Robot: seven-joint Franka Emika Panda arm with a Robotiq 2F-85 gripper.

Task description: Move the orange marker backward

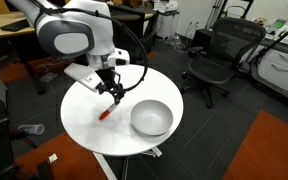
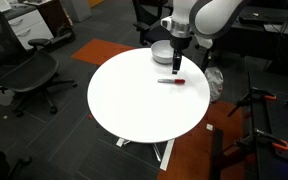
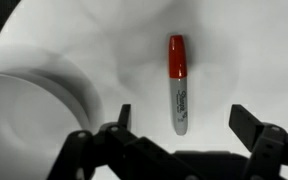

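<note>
Currently the orange marker (image 3: 177, 85) lies flat on the white round bench (image 1: 84, 128), inward from the edge and beside the grey bowl (image 1: 150, 118) without touching it. In the wrist view its orange cap points away from the camera and its grey printed barrel points toward it. The bowl sits close to the bench edge in both exterior views; in one exterior view (image 2: 161, 52) it is partly hidden behind the arm.

The claw (image 1: 112, 94) hangs over the marker with its jaws spread wide and holds nothing. In the wrist view the two fingers (image 3: 122, 116) stand on either side of the barrel end, with clear bench surface between each finger and the marker. The fingertips do not reach the bench surface.

A black office chair (image 1: 220, 55) stands on the floor well apart from the bench.
</note>
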